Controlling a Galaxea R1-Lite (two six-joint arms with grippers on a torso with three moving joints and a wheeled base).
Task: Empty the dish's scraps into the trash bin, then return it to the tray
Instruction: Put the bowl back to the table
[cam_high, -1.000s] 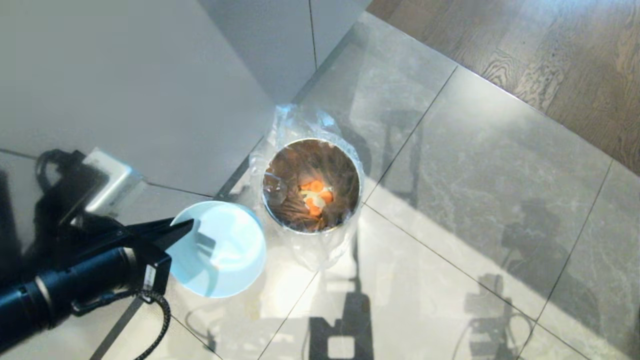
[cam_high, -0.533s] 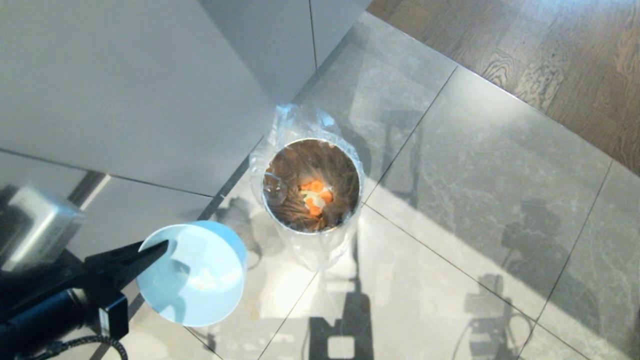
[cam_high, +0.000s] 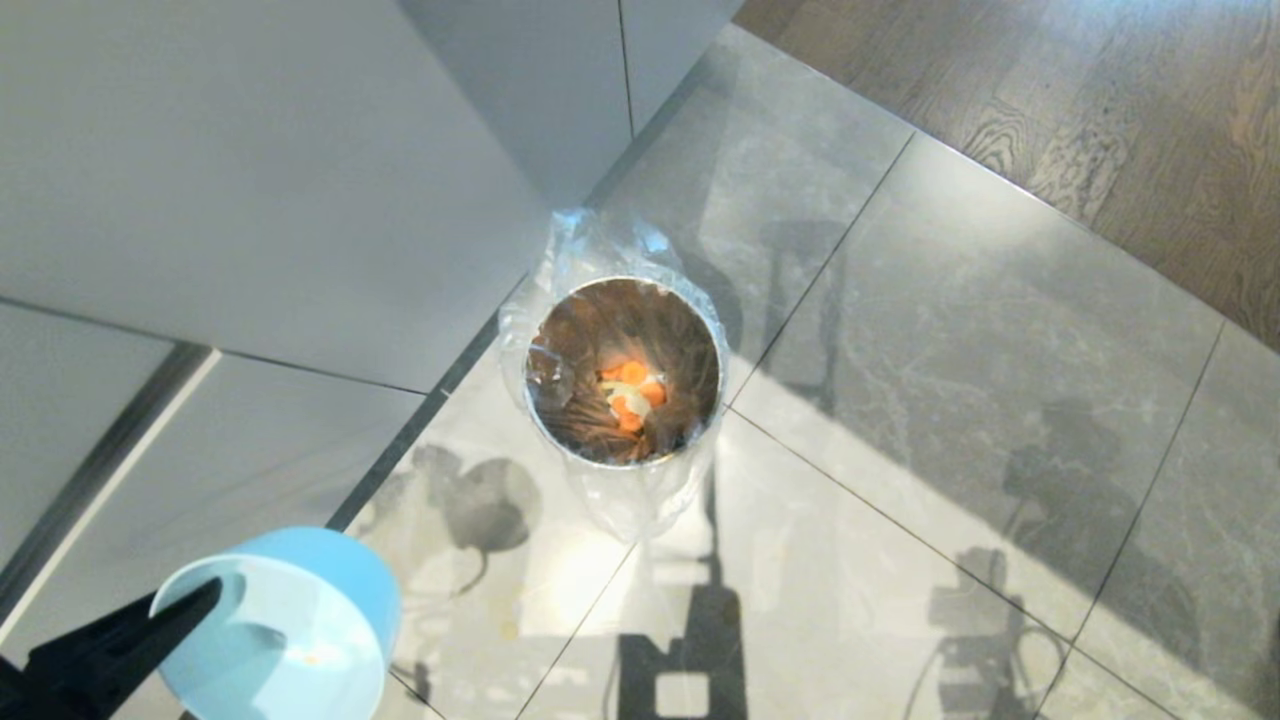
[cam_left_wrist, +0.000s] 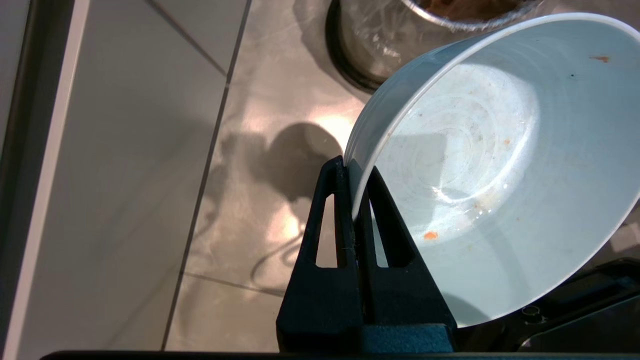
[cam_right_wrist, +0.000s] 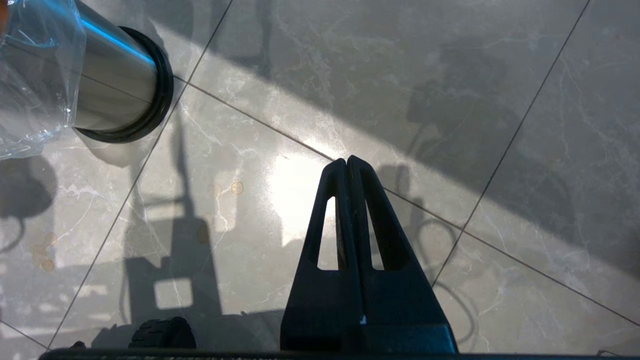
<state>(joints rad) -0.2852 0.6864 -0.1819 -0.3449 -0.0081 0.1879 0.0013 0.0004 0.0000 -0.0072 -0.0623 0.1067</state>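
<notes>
**One emptied bowl held by its rim, low and to the left of the bin**

One small round bowl (cam_high: 275, 630), smooth and pale blue-white, sits at the lower left of the head view, tilted so its opening faces partly sideways. The left gripper (cam_left_wrist: 356, 167) pinches its thin rim: one black, tapered finger lies against the outside wall, the other against the inside, closed tight on the edge. The inner surface shows faint circular smears, a wet sheen and a few tiny orange specks.

The bin (cam_high: 622, 372) stands upright on the floor, well apart from the bowl, up and to the right in the head view. It is a shiny steel cylinder with a black base ring and a crinkled clear plastic liner folded over its mouth. The scraps (cam_high: 630, 393), orange slices mixed with pale pieces, lie at its bottom.

The floor (cam_high: 950, 400) is glossy grey marbled tile with thin dark joints, meeting wood-grain boards at the far right.

The right gripper (cam_right_wrist: 347, 161) hangs over bare tile near the bin, its fingers pressed together on nothing.
</notes>
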